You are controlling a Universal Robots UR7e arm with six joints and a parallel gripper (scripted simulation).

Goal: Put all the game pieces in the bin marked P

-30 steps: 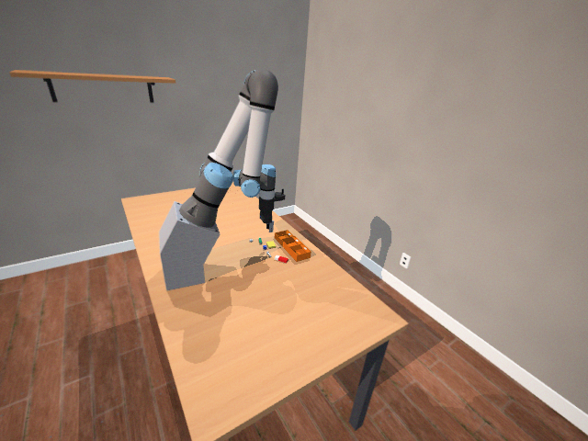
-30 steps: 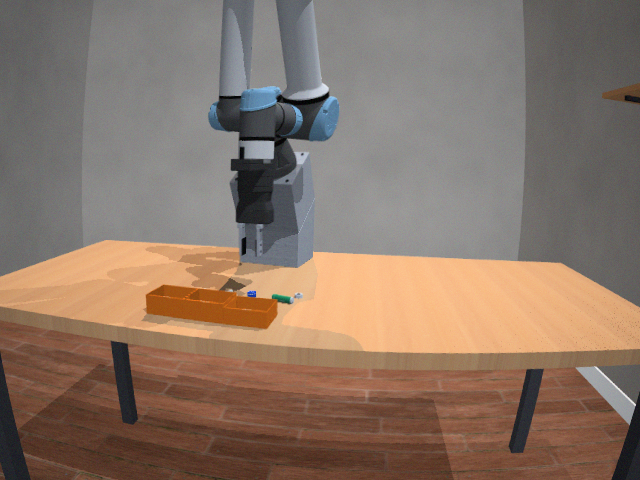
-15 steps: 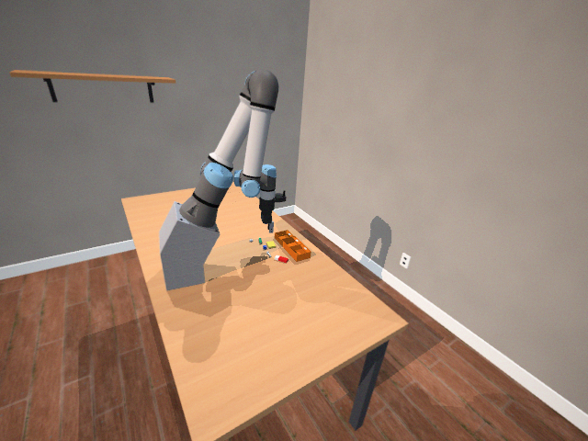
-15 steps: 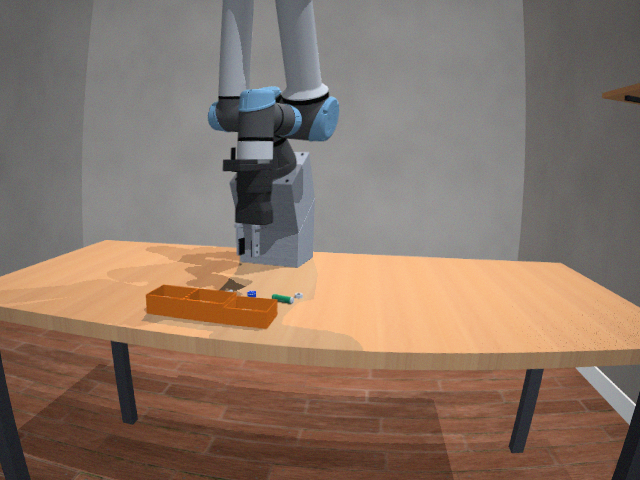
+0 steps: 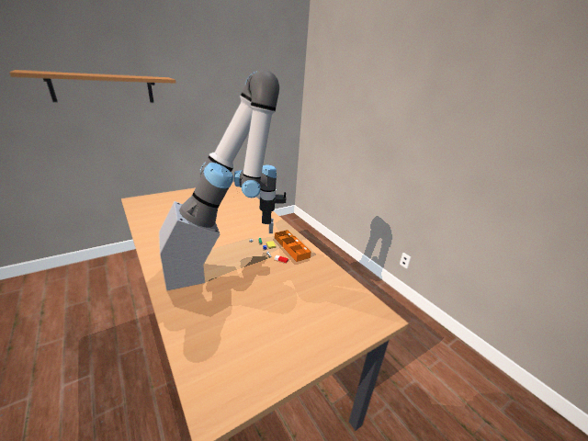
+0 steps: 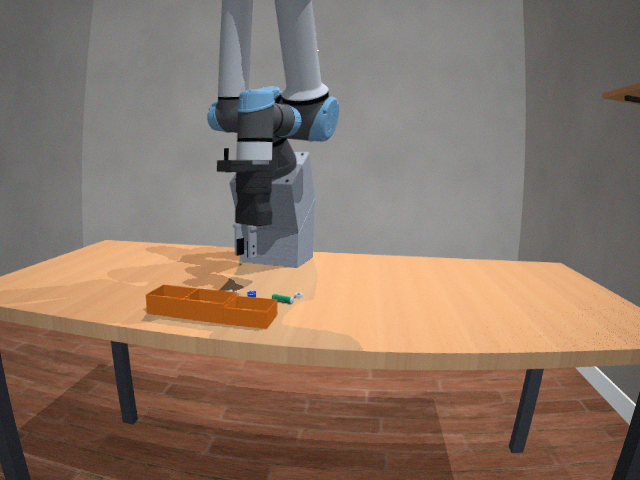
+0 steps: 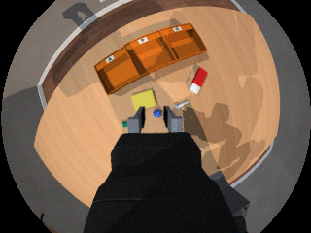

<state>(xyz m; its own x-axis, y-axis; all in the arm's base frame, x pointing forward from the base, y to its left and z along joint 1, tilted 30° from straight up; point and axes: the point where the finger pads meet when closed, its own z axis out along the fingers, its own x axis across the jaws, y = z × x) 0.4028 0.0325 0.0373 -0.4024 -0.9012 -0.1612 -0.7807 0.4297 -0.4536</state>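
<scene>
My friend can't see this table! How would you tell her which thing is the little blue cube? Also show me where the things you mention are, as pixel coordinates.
Find the long orange bin row (image 5: 298,254) (image 6: 206,313) (image 7: 146,73). In the wrist view, a flat yellow square (image 5: 270,244) (image 7: 144,100) lies close by. Just beyond it, toward the gripper (image 5: 270,226) (image 6: 245,248) (image 7: 154,113), sits the cube (image 5: 265,247) (image 6: 251,293) (image 7: 157,114), the only blue thing there.

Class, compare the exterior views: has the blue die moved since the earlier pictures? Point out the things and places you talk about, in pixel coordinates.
No. In the exterior view the blue die (image 5: 264,247) (image 6: 251,293) (image 7: 157,114) sits just behind the orange bins (image 5: 298,254) (image 6: 206,313) (image 7: 156,54), in the same place relative to them as earlier.
</scene>
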